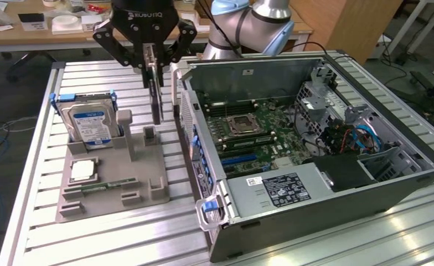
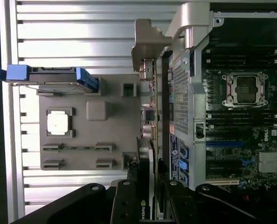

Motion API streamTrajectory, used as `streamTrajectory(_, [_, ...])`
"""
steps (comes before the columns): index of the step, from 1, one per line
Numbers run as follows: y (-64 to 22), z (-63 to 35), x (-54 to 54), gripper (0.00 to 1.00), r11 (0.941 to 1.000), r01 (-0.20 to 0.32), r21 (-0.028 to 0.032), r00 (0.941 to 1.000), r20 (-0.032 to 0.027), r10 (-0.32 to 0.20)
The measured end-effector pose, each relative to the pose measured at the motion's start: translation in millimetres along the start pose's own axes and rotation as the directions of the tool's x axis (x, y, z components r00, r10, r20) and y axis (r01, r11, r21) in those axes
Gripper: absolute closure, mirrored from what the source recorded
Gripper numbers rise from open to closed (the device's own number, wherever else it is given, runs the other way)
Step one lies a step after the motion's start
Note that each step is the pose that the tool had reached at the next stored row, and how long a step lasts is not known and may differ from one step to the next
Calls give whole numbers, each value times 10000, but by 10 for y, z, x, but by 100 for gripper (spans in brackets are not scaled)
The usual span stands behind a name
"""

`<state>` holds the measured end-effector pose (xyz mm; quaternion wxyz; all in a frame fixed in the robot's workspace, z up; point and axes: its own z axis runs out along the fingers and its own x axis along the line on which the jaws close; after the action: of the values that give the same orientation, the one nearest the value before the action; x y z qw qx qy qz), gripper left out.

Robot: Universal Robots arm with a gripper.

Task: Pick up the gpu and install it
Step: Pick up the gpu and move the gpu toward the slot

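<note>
My gripper (image 1: 153, 62) hangs over the grey fixture plate (image 1: 139, 166) and is shut on the gpu (image 1: 156, 94). The gpu is a thin dark card that hangs on edge below the fingers. Its lower end is just above the plate's small slotted post (image 1: 151, 133). In the wrist view the gpu (image 2: 153, 121) shows edge-on between my fingers (image 2: 127, 198), with its pale metal bracket (image 2: 147, 46) at the far end. It sits close beside the outer wall of the open computer case (image 1: 327, 183), outside the case. The motherboard (image 1: 256, 132) lies exposed inside.
A silver hard drive with a blue label (image 1: 91, 124) stands in the plate's holder. A square processor (image 1: 82, 170) and a slim green memory stick (image 1: 102, 187) lie on the plate too. The slatted metal table (image 1: 91, 244) carries everything. A desk with boxes stands behind.
</note>
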<state>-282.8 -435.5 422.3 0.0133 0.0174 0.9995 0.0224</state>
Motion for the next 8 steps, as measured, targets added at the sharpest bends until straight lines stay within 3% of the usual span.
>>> streamTrajectory(8, [9,2,-248,73,10000,0,-16,10000,-4,0])
